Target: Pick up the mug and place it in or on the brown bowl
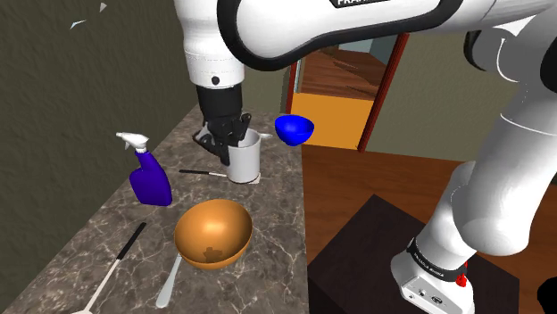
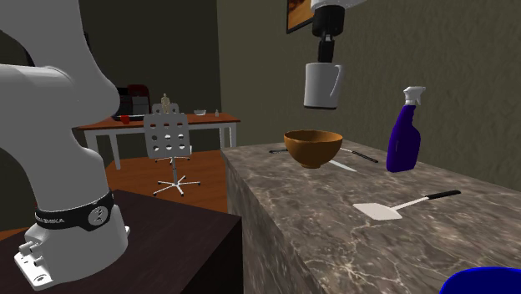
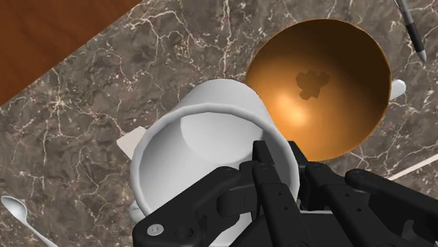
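— Item one, the mug?
— White, upright, long axis vertical. We list it off the table, hanging from the claw, which is clenched on its wall, one finger inside and one outside.
— Item two, the brown bowl?
— On the table, mouth up. In the shoulder view it lies nearer than the mug and slightly left; the mug is beside it, not over it.
— Next move?
— We judge: carry towards the bowl, then lower. The purple spray bottle stands left, apart.
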`<state>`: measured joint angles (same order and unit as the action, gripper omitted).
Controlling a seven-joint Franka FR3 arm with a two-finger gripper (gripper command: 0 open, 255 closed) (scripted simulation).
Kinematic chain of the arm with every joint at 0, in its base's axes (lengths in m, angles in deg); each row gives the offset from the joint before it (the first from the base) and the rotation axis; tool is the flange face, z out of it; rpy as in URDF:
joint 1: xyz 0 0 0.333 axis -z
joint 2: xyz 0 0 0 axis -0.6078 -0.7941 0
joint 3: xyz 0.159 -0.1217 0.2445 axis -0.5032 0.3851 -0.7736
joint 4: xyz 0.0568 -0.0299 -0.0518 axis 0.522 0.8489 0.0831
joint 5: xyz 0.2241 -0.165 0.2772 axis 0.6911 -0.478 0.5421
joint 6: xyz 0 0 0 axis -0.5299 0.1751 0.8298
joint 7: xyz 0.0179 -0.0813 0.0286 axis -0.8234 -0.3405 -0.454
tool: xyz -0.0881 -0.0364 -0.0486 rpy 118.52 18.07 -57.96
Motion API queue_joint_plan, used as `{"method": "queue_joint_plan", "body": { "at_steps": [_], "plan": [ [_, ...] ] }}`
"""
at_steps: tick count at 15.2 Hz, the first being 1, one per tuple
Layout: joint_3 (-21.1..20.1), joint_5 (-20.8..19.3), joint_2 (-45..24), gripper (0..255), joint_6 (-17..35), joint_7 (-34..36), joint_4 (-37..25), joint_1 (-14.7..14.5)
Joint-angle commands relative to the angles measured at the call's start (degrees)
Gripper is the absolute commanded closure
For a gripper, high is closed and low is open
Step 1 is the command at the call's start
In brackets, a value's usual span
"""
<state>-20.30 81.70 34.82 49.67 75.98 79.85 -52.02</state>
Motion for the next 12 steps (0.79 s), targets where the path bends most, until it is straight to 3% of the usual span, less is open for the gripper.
{"method": "queue_joint_plan", "body": {
  "at_steps": [1, 6, 12],
  "plan": [
    [-1.3, -1.2, -2.7, 255, -0.9, 3.2, -3.1, -1.8],
    [-3.6, -5.3, -10.9, 255, -4.7, 10.6, -13.4, -7.4],
    [-3.3, -5.2, -10.7, 255, 0.0, 10.8, -8.5, -7.1]
  ]
}}
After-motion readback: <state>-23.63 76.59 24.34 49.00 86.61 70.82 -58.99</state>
